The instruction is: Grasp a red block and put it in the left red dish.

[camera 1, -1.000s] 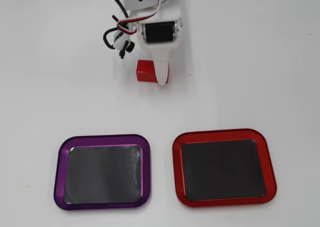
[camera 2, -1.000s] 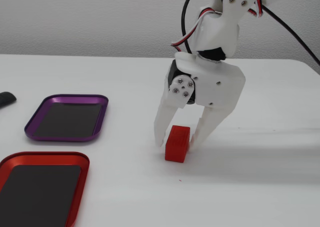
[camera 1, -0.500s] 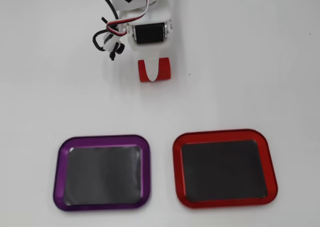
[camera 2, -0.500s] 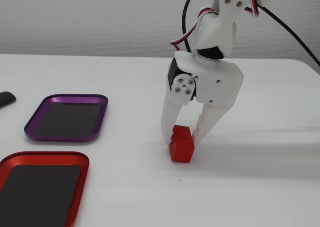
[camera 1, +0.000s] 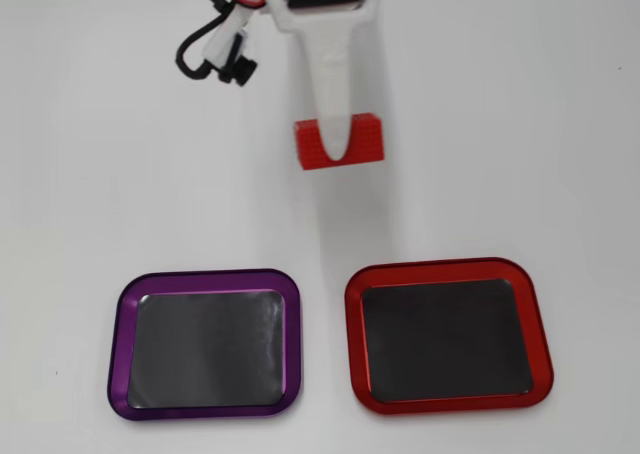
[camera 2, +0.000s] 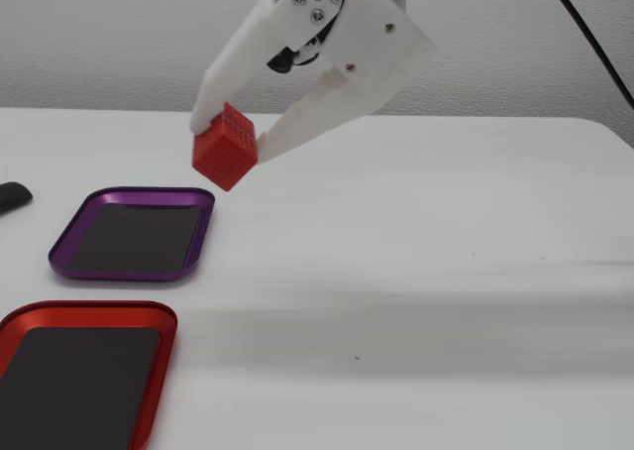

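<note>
Above the white table (camera 2: 446, 301), red block (camera 2: 226, 147) pinched in the hand (camera 2: 230, 143).

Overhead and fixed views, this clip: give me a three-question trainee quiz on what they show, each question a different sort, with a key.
1. True or false: the gripper holds the red block clear of the table.
2. Multiple choice: in the overhead view, the red dish lies A) left of the purple tray, B) right of it, C) stacked on it.
3. Fill in: both trays have a dark, flat ____ with nothing in it.

Key: 1 true, the block hangs between the fingers above the table in the fixed view. 2 B. 3 inside.
</note>
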